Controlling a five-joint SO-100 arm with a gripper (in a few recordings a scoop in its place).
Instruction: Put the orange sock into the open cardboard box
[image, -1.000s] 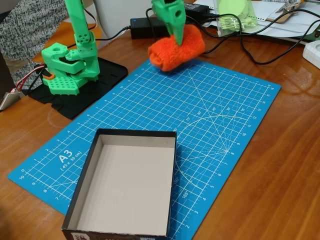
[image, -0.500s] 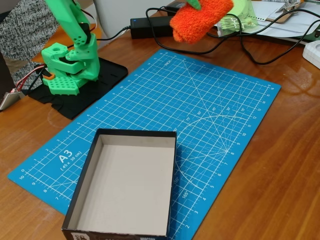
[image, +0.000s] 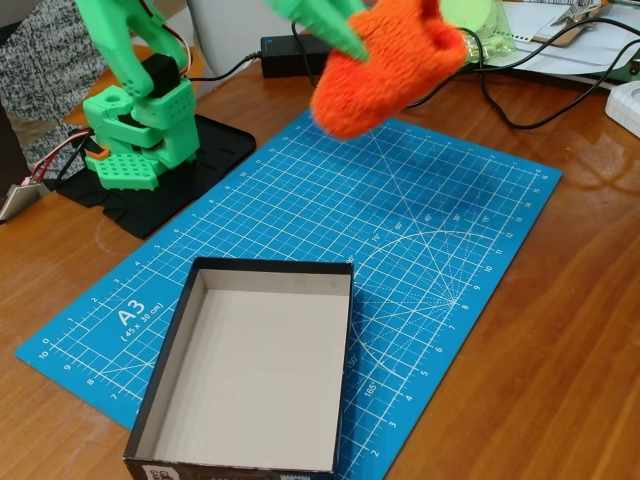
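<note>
Moving boxward since prev: orange sock (image: 385, 70)

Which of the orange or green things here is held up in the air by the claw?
The orange sock, gripped by the green claw above the blue mat's far end. The green arm base stands on its black plate.

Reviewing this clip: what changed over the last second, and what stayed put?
The gripper lifted the orange sock off the blue mat's far end, swung it up and right, and now carries it toward the box, above the mat. The jaws hold the sock throughout. The cardboard box, empty, and the mat have not moved.
</note>
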